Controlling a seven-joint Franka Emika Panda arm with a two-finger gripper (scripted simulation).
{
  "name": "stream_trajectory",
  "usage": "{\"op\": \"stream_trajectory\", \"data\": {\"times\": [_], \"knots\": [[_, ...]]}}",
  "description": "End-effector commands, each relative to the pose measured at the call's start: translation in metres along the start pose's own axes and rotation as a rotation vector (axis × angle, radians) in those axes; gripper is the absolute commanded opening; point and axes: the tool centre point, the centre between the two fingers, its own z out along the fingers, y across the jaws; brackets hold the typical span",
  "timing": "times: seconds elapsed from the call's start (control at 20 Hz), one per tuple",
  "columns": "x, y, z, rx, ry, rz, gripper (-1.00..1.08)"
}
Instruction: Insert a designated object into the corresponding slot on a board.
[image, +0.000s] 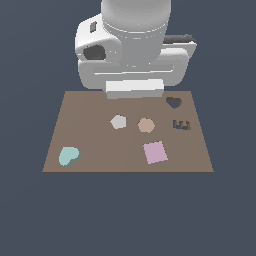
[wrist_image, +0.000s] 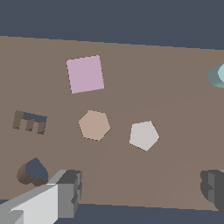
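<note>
The pale teal heart block (image: 68, 156) lies on the brown board (image: 90, 105) at its near corner on the exterior view's left; in the wrist view only its edge (wrist_image: 218, 76) shows. The dark heart-shaped slot (image: 173, 103) is at the far corner on the exterior view's right, and it also shows in the wrist view (wrist_image: 34, 171). My gripper (wrist_image: 142, 190) is open and empty, with one finger (wrist_image: 70, 192) near the slot. It hovers over the board's far edge. In the exterior view the arm's hand (image: 134, 75) hides the fingers.
On the board lie a grey pentagon (image: 118, 122), a tan hexagon (image: 145, 125) and a pink square tile (image: 155, 152). A dark E-shaped cutout (image: 181, 125) sits just nearer than the heart slot. The board rests on a dark blue-grey floor.
</note>
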Motion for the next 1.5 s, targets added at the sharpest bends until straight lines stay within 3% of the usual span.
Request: {"op": "stream_trajectory", "data": {"times": [0.0,0.6,1.45], "knots": [[0.0,0.0,0.0,0.0,0.0,0.0,1.0],[0.023,0.032,0.02,0.0,0.006,0.036,1.0],[0.094,0.143,0.086,0.006,0.028,0.161,1.0]]}}
